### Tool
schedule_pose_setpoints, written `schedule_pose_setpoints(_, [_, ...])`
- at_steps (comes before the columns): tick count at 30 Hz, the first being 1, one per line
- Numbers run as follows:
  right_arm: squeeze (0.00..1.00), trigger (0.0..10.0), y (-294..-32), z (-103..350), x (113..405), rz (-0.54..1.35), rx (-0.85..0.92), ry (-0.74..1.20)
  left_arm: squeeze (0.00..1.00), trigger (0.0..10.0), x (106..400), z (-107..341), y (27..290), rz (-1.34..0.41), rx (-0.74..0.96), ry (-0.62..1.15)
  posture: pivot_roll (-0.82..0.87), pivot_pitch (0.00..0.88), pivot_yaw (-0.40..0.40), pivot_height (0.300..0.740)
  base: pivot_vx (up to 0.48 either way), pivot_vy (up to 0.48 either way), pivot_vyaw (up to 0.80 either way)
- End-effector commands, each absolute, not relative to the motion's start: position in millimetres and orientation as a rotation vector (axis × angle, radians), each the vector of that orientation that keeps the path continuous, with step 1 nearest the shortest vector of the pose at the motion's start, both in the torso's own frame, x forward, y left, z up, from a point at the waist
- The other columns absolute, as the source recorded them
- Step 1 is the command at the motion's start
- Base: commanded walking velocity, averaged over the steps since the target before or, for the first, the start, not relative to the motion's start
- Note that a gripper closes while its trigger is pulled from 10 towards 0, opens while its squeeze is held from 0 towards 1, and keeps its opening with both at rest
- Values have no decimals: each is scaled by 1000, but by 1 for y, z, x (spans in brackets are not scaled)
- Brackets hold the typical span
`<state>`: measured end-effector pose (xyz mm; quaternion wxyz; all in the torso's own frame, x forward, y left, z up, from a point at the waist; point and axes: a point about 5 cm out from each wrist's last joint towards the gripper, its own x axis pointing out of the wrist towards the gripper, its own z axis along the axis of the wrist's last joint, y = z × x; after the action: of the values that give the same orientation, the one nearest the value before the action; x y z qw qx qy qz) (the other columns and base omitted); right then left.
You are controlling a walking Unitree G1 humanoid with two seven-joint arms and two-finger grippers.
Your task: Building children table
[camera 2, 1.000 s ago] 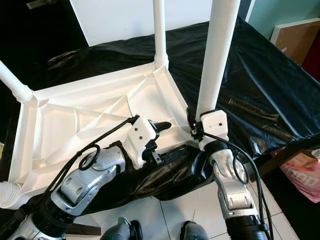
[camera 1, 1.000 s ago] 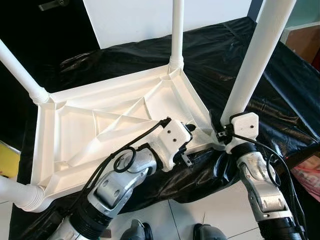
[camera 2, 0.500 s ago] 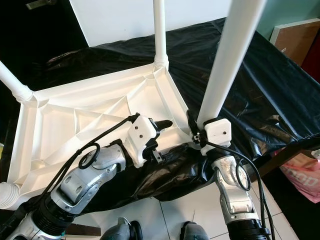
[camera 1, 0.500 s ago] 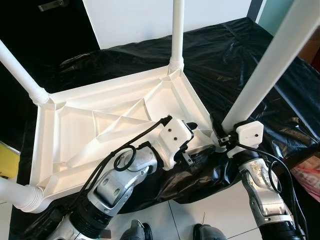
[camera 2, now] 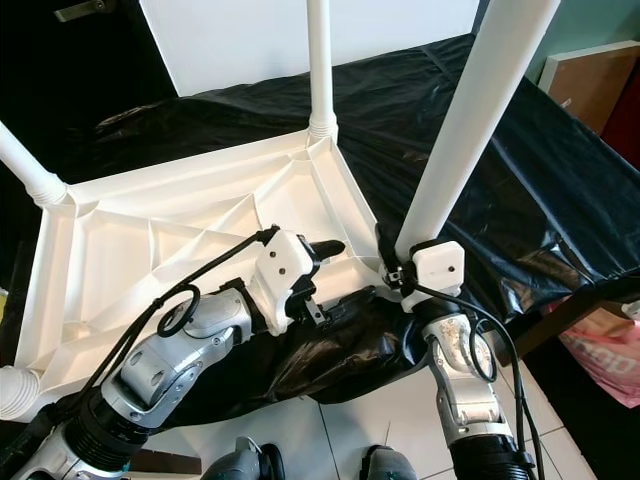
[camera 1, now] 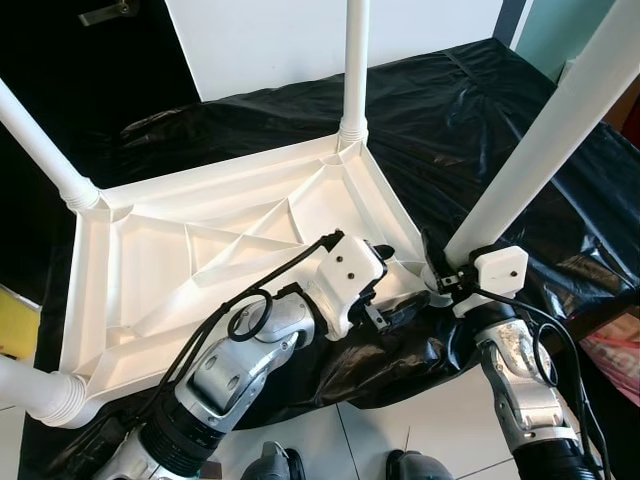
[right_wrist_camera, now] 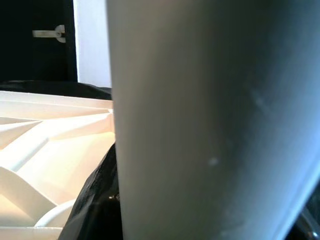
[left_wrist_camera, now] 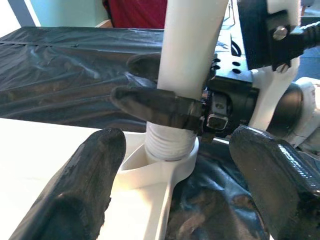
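White plastic makes up the children's tabletop, which lies upside down on a black plastic sheet, its ribbed underside facing up. Three legs already stand in their corner sockets: one at the far right corner, one at the far left corner, and one at the near left corner. We hold the fourth leg with our right gripper, whose black fingers are clamped around its lower end, just above the threaded tip. That tip sits in the socket at the tabletop's near right corner, and the leg leans away to the right rather than standing straight. Our left gripper waits just beside that same corner, over the tabletop's near edge, with its jaws spread wide and holding nothing; the socket and leg base lie between its two fingertips in the left wrist view.
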<state>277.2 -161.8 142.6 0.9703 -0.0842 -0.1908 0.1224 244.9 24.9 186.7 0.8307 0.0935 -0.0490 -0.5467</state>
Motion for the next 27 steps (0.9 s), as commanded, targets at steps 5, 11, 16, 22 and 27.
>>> schedule_pose_setpoints(5, [0, 10000, -166, 114, 277, 245, -139, -239, 0, 10000, 238, 189, 23, -1274, 213, -101, -46, 143, 58, 740, 0, 0, 0])
schedule_pose_setpoints(11, [0, 10000, -160, 111, 281, 265, -108, -171, 0, 10000, 238, 189, 23, -1275, 214, -100, -44, 138, 61, 740, 0, 0, 0])
schedule_pose_setpoints(16, [0, 10000, -159, 109, 287, 239, -112, -87, 0, 10000, 237, 189, 24, -1277, 215, -100, -44, 136, 63, 740, 0, 0, 0])
schedule_pose_setpoints(22, [0, 10000, -159, 118, 297, 213, -59, -40, 0, 10000, 237, 189, 23, -1282, 215, -98, -46, 133, 64, 740, 0, 0, 0])
schedule_pose_setpoints(27, [0, 10000, -159, 121, 298, 224, -77, -20, 0, 10000, 236, 189, 23, -1283, 214, -99, -46, 133, 64, 740, 0, 0, 0])
